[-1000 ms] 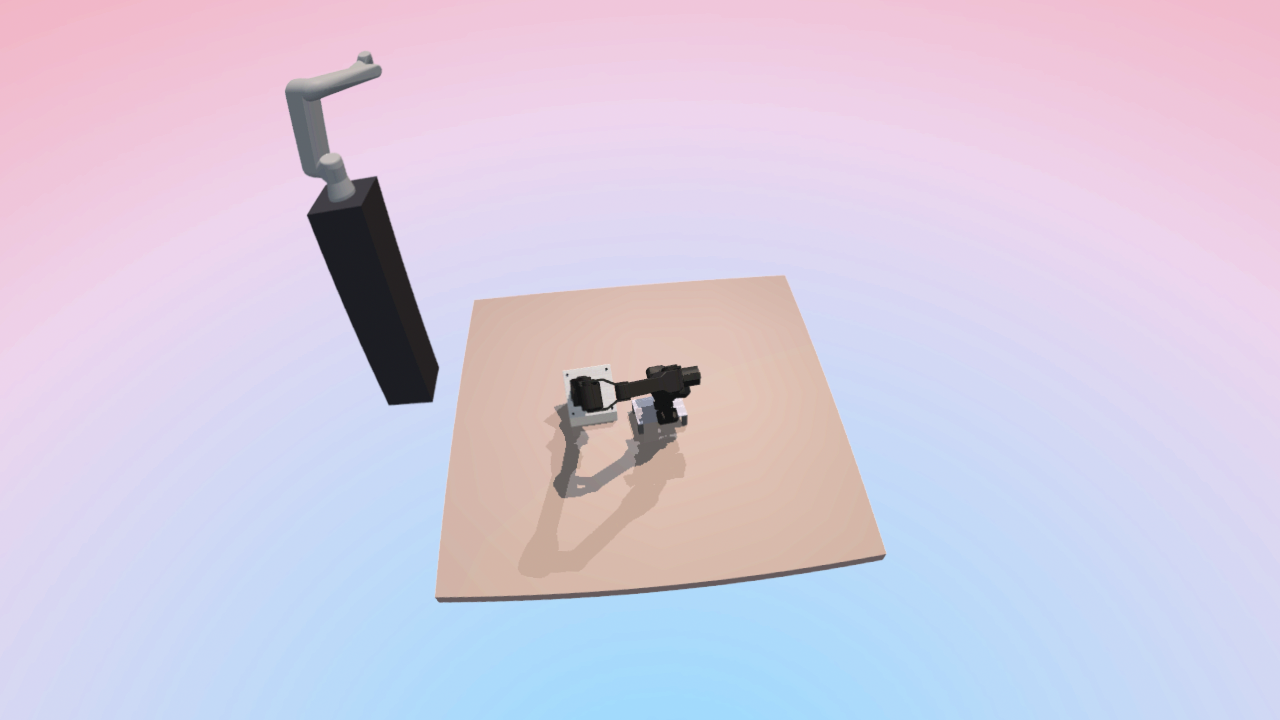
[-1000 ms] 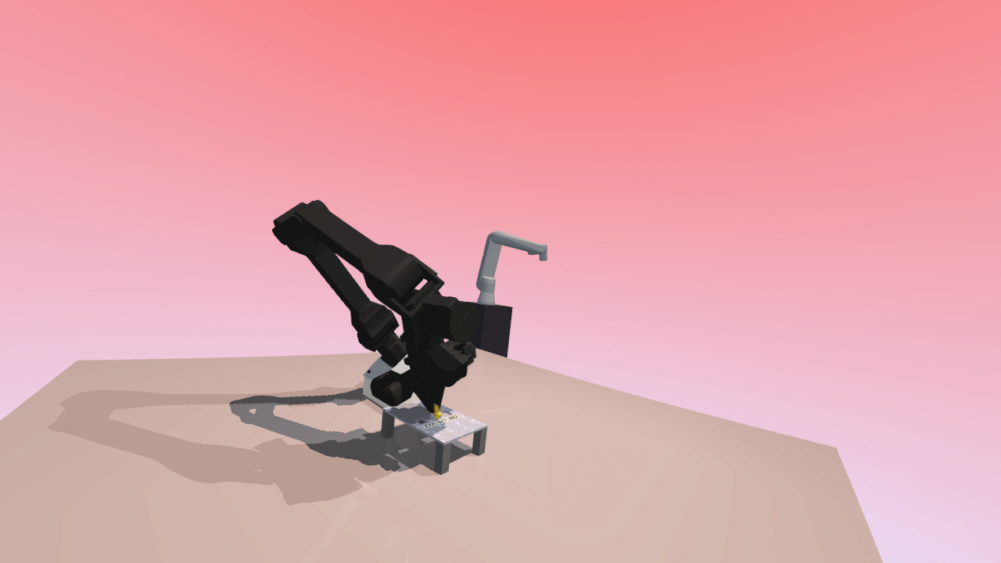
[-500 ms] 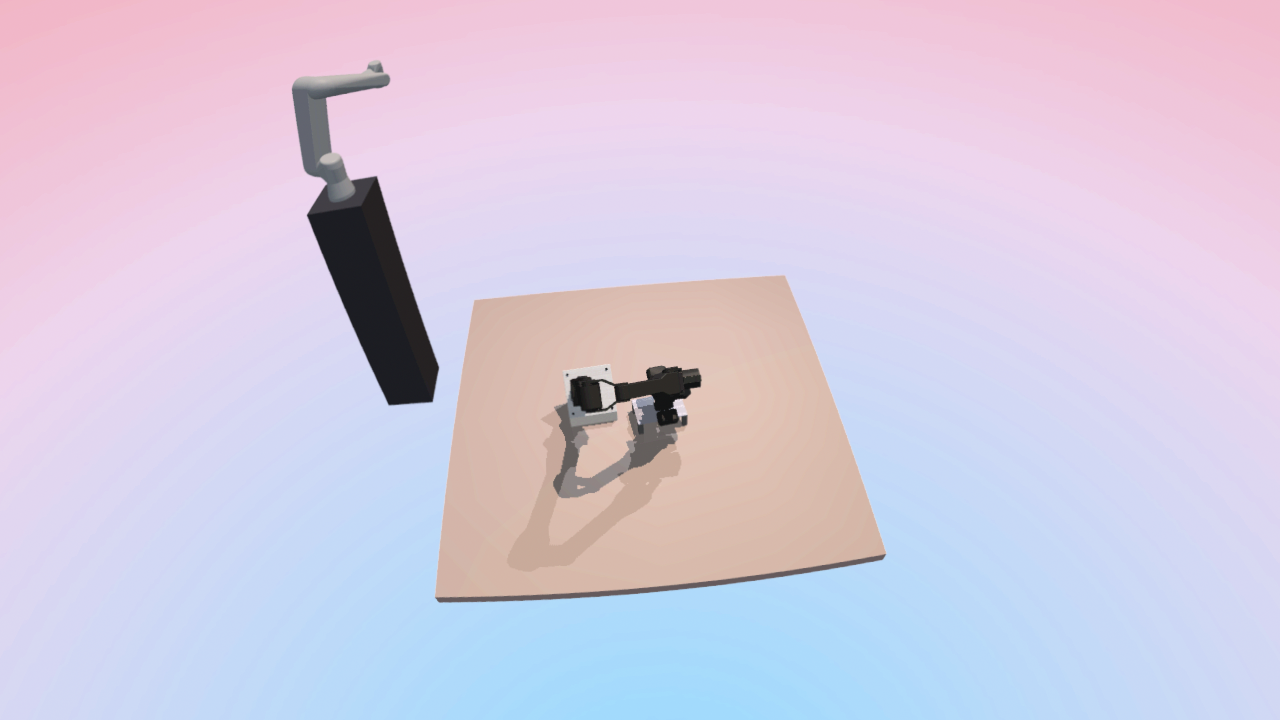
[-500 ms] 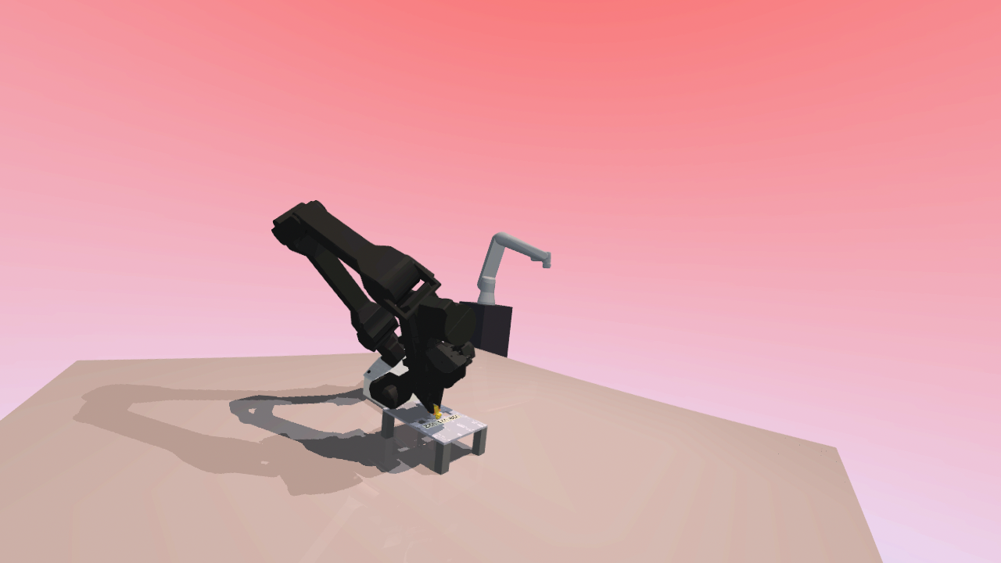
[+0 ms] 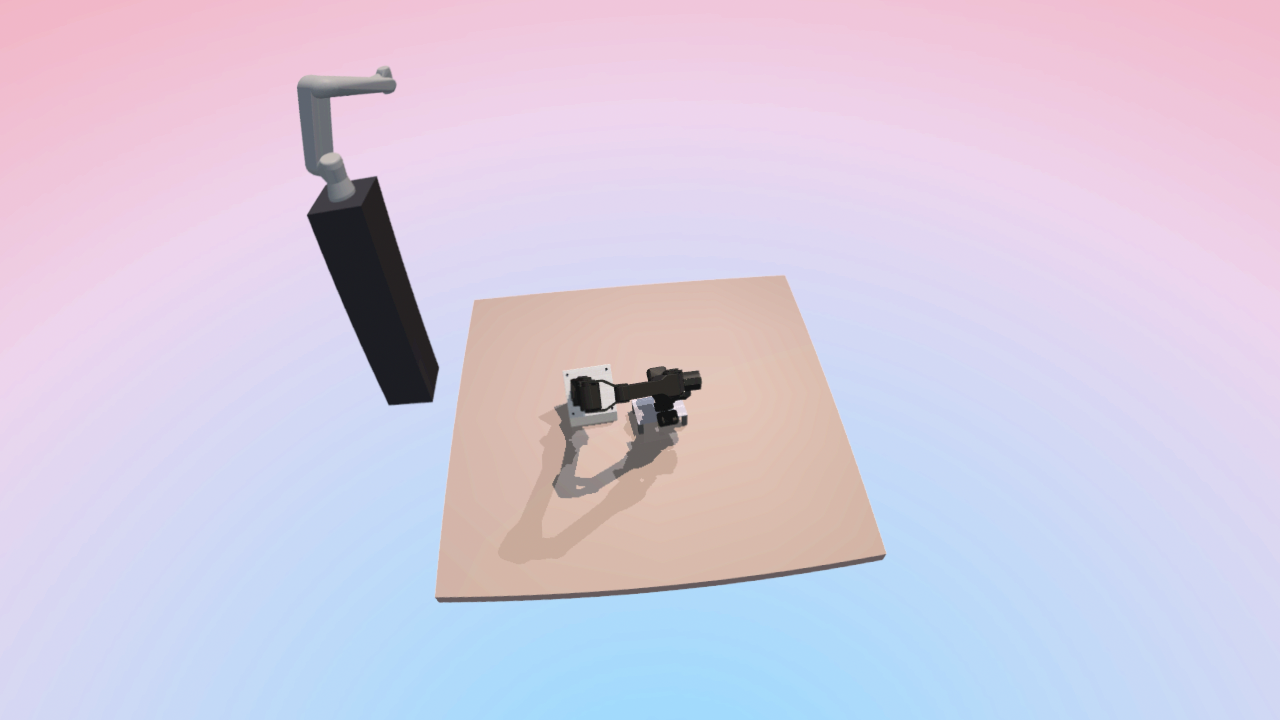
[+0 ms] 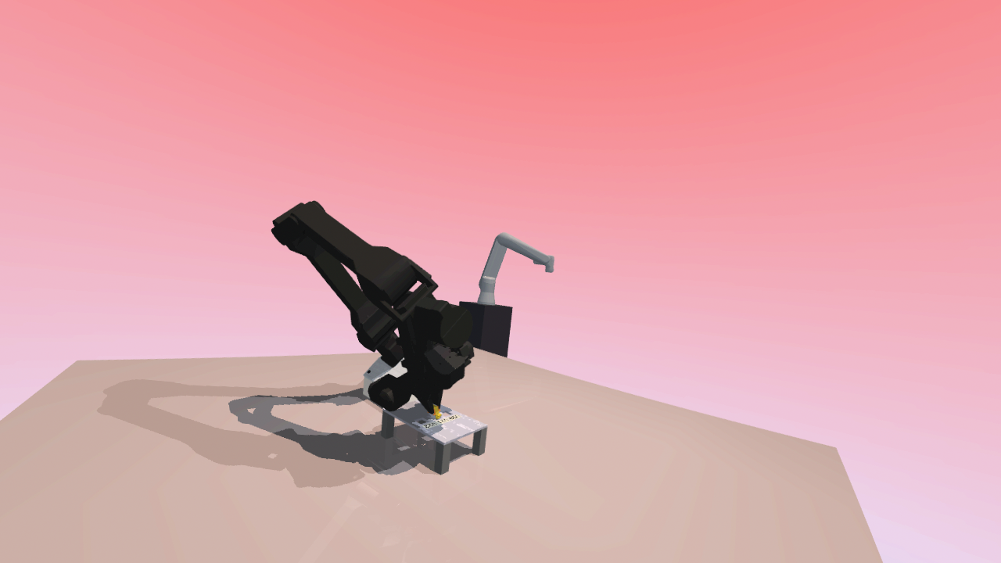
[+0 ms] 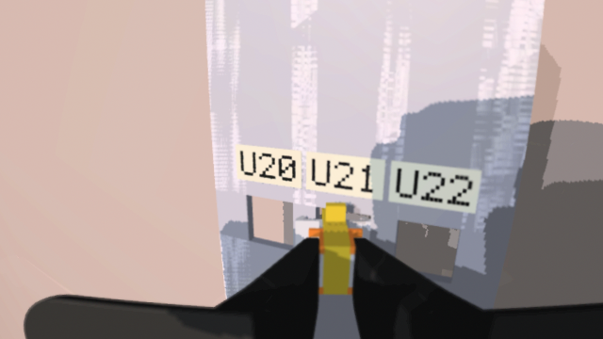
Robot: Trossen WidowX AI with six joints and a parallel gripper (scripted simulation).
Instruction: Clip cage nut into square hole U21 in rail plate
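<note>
The cage nut [image 6: 437,412] [image 7: 335,268] shows as a narrow yellow body with orange parts at its sides. My gripper [image 7: 334,251] is shut on it, one black fingertip on each side. The rail plate [image 5: 682,409] [image 6: 470,425] [image 7: 349,71] stands on short dark legs. The U21 label [image 7: 343,176] is just beyond the nut in the wrist view. The nut and fingers cover most of the U21 hole. The nut is low over it, and I cannot tell whether its wings are in the hole. In the top view my arm hides nut and fingertips.
The square holes U20 [image 7: 268,220] and U22 [image 7: 424,247] flank the nut. My black arm [image 5: 648,389] [image 6: 335,241] reaches over the plate from its white base [image 5: 590,369]. A grey arm [image 5: 349,85] [image 6: 521,245] stands on a dark pedestal [image 5: 358,286] [image 6: 495,325] beyond the table.
</note>
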